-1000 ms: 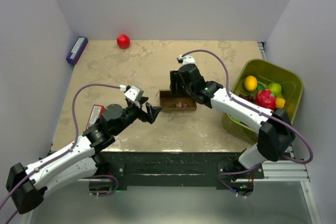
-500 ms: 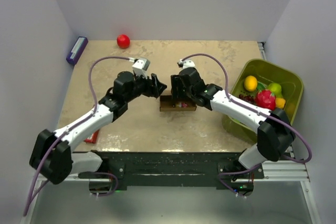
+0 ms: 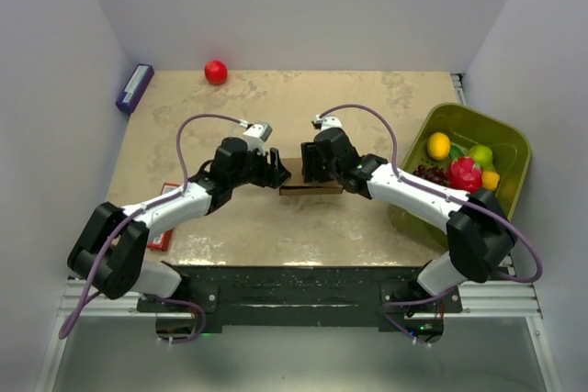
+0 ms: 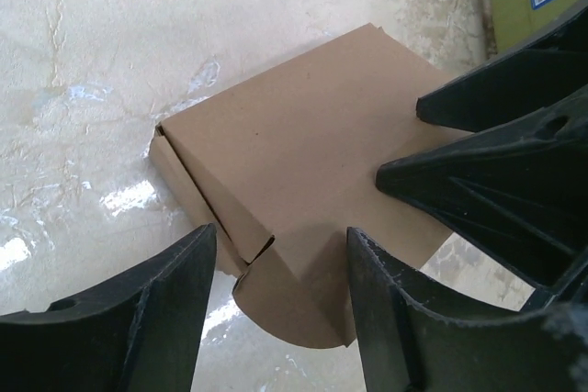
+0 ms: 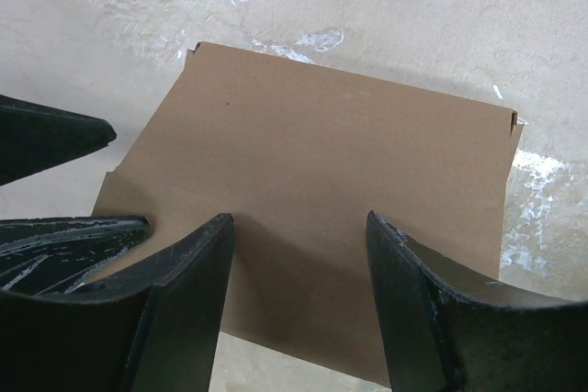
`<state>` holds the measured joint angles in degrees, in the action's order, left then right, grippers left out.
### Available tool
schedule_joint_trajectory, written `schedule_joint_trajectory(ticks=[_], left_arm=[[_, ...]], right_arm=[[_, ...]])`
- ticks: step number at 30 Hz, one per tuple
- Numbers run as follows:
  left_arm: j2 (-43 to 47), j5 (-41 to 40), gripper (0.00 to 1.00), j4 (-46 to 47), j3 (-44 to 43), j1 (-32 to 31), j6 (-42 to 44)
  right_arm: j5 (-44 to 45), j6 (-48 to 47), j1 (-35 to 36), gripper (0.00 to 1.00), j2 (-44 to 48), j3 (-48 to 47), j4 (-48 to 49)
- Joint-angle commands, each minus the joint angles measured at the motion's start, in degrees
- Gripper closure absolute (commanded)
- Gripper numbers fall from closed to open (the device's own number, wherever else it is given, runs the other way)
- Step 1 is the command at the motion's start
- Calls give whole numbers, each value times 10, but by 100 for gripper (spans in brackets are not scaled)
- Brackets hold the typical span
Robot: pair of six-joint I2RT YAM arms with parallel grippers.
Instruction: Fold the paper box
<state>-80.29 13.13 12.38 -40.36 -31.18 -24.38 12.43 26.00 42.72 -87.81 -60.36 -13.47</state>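
Seeming light, thin and easily creased, the paper box (image 4: 303, 153) wants pinching at its rounded flap (image 4: 299, 305); left claw (image 4: 280, 240) and right claw (image 5: 299, 222) both gape open.

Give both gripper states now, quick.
Left gripper: open, jaws astride a corner flap of the flat brown cardboard box, nothing clamped.
Right gripper: open, jaws apart over the box's top, gripping nothing.
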Motion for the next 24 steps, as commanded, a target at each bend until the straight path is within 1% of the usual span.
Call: schedule_joint_trajectory(ticks=[1,5,7,10,12,13,14,19,21,24], left_arm=[[16,-22,36,5,-9,2,21],[25,-35,34,-19,-37,4,26],[25,-35,34,-9,-38,7,20],[17,-29,35,1,-37,11,9],[8,-11,36,14,-31,13,0],[5,-2,39,33,-22,12,-14],[-1,20,40,43,-18,12,-22],[-33,73,45,104,6,13,-71],[-42,101,47,141,16,12,-96],[-63,130,48,172,31,12,-119]], right_arm=[[-9,0,0,36,18,-7,0],[-14,-16,-11,32,34,-44,-26],[-17,-24,-15,29,46,-50,-32],[-24,-31,-27,29,51,-57,-39],[-33,-31,-38,29,50,-52,-37],[-39,-29,-42,29,48,-43,-35],[-45,-27,-47,29,44,-39,-32],[-85,-10,-48,30,30,4,-8],[-91,-5,-48,30,23,16,2],[-97,-1,-48,31,17,37,6]])
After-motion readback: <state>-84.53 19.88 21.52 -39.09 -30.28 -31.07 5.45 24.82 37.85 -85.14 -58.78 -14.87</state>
